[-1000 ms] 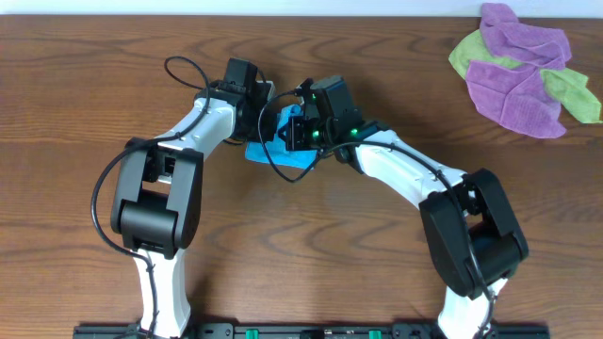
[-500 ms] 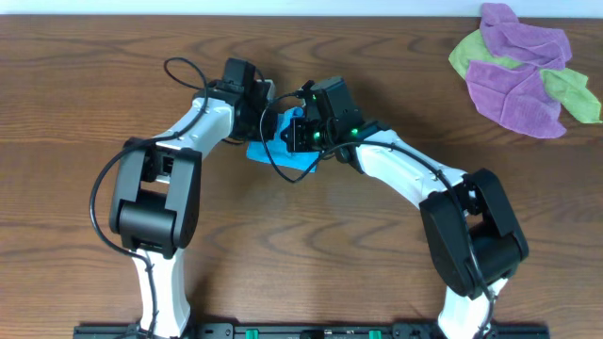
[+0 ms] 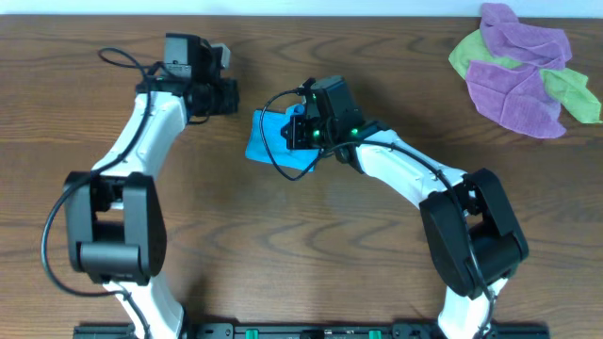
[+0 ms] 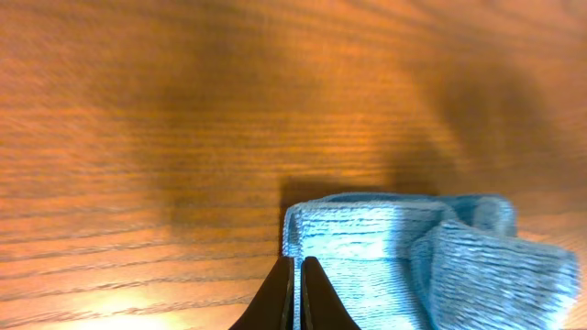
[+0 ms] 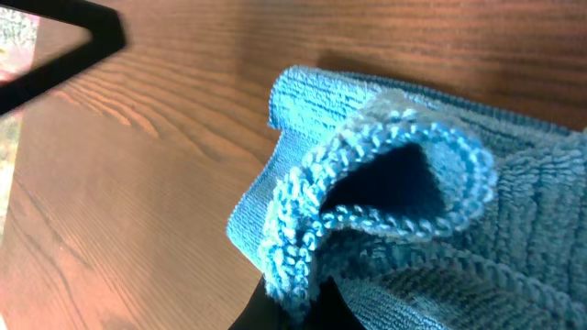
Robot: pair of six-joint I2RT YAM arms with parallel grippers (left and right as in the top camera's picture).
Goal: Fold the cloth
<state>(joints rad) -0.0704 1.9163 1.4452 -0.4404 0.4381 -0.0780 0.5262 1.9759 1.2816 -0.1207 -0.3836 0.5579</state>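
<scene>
While a heap of purple and lime-green cloths point(image 3: 520, 71) lies well apart beyond the right jaws, a black cable point(image 3: 267, 155) loops over the cloth point(image 3: 271, 139) just beside them. Sky-blue and looped in texture, the cloth sits bunched on the worktop point(image 3: 377, 273), one curled edge raised and pinched by the right jaws. Near it, the left jaws are pressed together, empty, the cloth ahead of their tips.
</scene>
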